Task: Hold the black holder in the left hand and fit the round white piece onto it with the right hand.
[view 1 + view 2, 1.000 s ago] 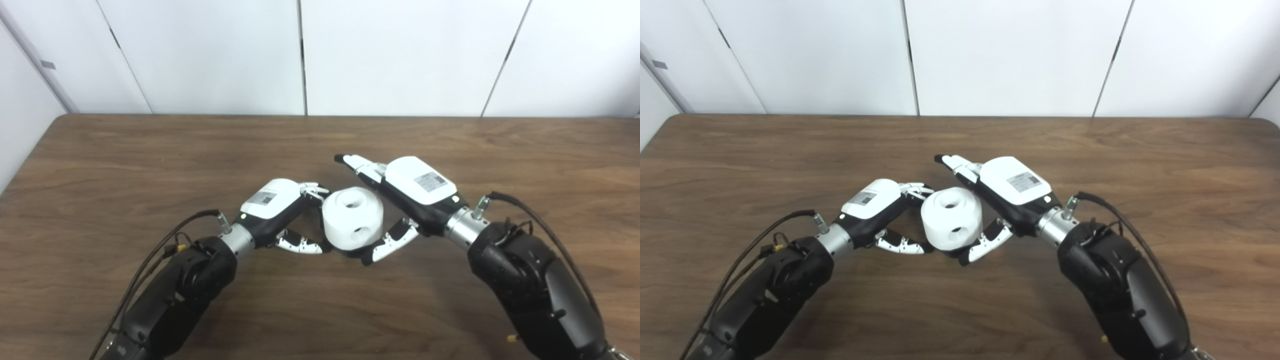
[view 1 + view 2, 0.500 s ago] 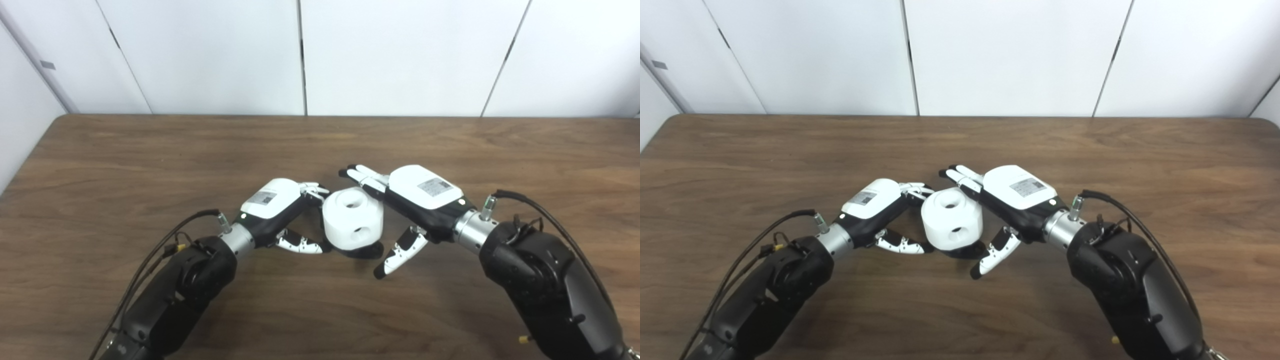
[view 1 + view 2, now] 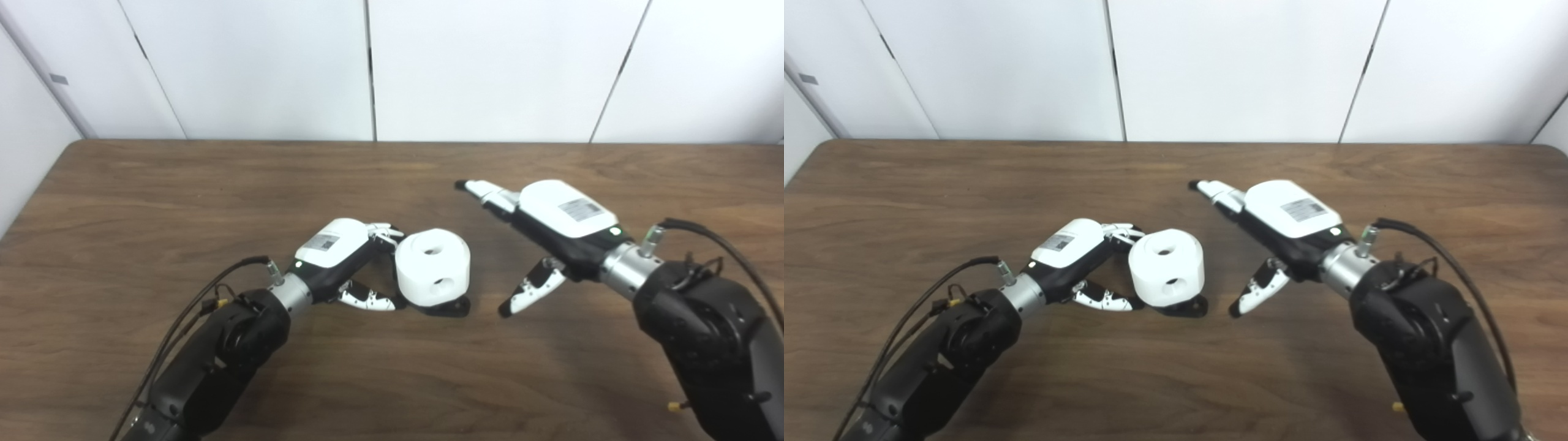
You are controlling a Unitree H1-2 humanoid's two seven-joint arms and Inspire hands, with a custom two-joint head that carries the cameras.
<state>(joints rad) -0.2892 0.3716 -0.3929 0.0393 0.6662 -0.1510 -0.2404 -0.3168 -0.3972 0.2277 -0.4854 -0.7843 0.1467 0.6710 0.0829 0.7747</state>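
Left eye view: round white plastic piece with holes (image 3: 432,266) sits on the small black holder (image 3: 452,306) on the brown wooden table (image 3: 184,184); left hand (image 3: 343,257) fingers closed around the holder side. Piece looks rigid, light, smooth; best held across its curved wall.
Right eye view: right hand (image 3: 1274,236) well apart, fingers spread, empty

Two head cameras side by side look down; both share the table (image 3: 184,177).
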